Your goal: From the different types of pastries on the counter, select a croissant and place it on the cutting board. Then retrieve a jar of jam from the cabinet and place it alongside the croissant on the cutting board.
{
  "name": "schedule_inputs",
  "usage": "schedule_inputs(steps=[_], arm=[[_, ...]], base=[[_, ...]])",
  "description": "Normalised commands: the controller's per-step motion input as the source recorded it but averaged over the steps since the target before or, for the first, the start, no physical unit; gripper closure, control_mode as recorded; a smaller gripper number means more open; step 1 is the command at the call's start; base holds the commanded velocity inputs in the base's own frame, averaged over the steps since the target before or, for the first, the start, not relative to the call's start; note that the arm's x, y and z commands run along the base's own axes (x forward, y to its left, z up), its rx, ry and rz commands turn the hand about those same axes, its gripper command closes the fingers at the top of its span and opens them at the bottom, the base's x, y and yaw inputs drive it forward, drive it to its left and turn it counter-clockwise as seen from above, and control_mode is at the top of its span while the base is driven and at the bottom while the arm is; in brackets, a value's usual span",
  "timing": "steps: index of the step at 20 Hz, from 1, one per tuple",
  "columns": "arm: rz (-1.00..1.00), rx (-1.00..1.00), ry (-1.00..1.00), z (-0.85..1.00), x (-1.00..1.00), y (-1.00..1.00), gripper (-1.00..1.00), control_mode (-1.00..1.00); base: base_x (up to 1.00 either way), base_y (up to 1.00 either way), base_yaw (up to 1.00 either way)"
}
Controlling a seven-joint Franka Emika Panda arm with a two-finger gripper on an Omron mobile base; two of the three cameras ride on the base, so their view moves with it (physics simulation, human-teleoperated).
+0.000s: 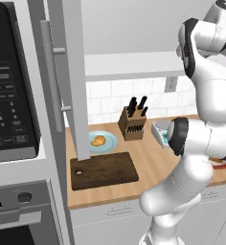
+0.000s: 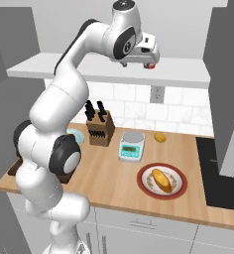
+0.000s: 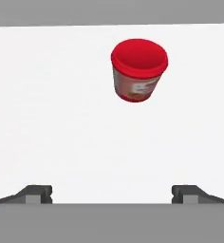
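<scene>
Fingers (image 3: 112, 194) spread wide, empty, above the jar of jam (image 3: 138, 70) on white shelf (image 3: 47, 118)

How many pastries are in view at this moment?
3: a croissant on the blue plate behind the cutting board, an oval pastry on the red-rimmed plate, and a small round one near the backsplash.

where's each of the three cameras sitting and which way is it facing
Left base view: behind the arm's left, looking forward and down at the cutting board and croissant; arm rises lower right.
Right base view: behind the arm's right, facing the counter; arm rises lower left, end effector raised at the shelf.
Hand view: on the hand, looking at the jar of jam; open fingertips at bottom.
Both base views share the knife block.
</scene>
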Motion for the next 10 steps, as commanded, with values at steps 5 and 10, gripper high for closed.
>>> schedule_inputs(steps=[5, 10], arm=[[0.18, -0.07, -0.01, -0.02, 0.08, -0.26, -1.0, -1.0], [0.0, 0.0, -0.1, -0.09, 0.16, 0.0, -1.0, -1.0]], base=[[0.0, 0.0, 0.0], [0.0, 0.0, 0.0]])
